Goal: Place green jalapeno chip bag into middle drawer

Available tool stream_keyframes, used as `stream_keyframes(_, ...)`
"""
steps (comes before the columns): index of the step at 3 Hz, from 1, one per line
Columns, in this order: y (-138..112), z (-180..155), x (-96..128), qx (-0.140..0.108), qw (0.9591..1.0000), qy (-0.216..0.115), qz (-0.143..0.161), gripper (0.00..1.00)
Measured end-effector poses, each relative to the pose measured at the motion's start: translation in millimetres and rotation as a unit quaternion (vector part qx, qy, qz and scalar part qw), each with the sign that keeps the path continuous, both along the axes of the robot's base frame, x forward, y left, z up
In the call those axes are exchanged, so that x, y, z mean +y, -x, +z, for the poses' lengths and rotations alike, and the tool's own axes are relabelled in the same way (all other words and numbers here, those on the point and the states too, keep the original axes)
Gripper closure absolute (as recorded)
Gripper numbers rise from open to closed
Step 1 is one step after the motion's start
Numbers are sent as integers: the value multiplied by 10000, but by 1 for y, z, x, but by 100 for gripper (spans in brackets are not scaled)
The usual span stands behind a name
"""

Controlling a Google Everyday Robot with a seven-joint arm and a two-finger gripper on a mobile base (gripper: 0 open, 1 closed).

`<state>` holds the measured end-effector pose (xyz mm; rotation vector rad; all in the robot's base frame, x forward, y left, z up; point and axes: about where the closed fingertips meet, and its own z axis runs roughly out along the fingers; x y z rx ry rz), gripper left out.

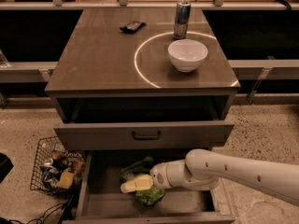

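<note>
**Desk:** Where's the tool?

**Me:** I have the tool (126, 186) low inside the middle drawer (184, 205), which is pulled out. I can't tell whether it is clamped or slack.

**Desk:** And the green jalapeno chip bag?

**Me:** The green jalapeno chip bag (149, 196) lies on the drawer floor right at the tool, with crumpled green showing on both sides of it. Just above the tool is the handled drawer (145, 135). Well above that, on the surface (93, 55), I see a white bowl (188, 55) and a can (181, 14).
</note>
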<state>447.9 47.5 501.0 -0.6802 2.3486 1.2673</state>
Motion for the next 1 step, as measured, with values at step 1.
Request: stream_keyframes(1,0,0,0,0,10000,0,0,0)
